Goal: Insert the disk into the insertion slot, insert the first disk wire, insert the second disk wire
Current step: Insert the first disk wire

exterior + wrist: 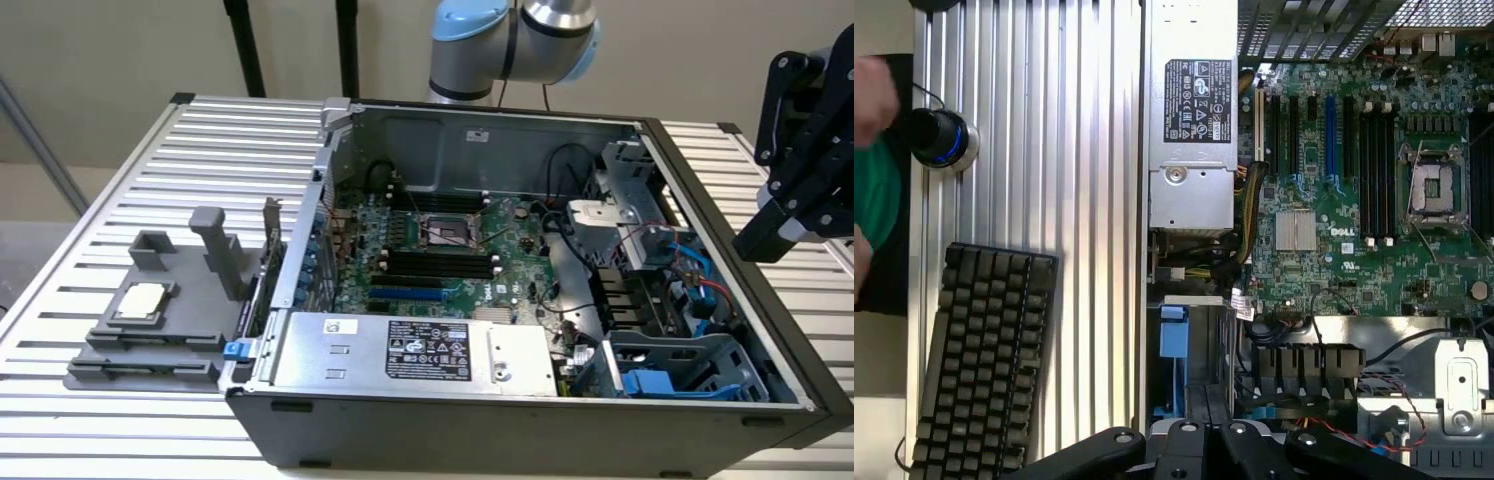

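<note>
The insertion slot (681,365) is a grey plastic drive bay with blue clips in the near corner of the open computer case, at the exterior view's right. No drive sits in it. In the wrist view the insertion slot (1189,385) lies beside the power supply, its blue clip facing the case wall. The disk is out of view. My black gripper (787,190) hangs above the case's wall at the exterior view's right, beyond the slot and holding nothing that shows. In the wrist view the gripper (1209,450) is near the slot.
The silver labelled power-supply box (414,350) fills the case's near side next to the slot. Blue and red wires (687,265) lie by a metal bracket cage (627,230). A grey fixture (154,320) stands outside the case. A keyboard (979,360), a round button (939,135) and a person's hand (869,90) are nearby.
</note>
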`<state>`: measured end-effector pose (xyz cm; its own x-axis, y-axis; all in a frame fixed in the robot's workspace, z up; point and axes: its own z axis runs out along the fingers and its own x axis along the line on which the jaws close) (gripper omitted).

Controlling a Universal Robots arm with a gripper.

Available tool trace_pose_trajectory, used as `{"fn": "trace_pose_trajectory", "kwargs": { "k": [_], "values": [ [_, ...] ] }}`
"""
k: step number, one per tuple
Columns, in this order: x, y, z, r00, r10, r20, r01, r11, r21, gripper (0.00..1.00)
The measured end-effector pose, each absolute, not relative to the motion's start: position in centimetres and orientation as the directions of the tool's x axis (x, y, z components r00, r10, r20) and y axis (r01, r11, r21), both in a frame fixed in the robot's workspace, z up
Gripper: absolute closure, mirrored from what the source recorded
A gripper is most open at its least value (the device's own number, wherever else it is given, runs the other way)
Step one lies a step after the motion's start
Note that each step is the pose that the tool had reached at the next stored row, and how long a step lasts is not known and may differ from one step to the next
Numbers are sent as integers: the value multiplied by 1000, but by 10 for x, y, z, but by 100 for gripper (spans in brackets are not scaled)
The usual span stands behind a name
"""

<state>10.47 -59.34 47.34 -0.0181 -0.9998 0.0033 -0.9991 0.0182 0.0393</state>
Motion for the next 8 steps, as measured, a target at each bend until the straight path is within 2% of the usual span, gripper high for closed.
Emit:
{"fn": "trace_pose_trajectory", "kwargs": {
  "k": [6, 8],
  "values": [
    [105, -593, 473, -18, -1000, 3, -999, 18, 39, 88],
    [105, -593, 473, -18, -1000, 3, -999, 18, 39, 76]
  ]
}}
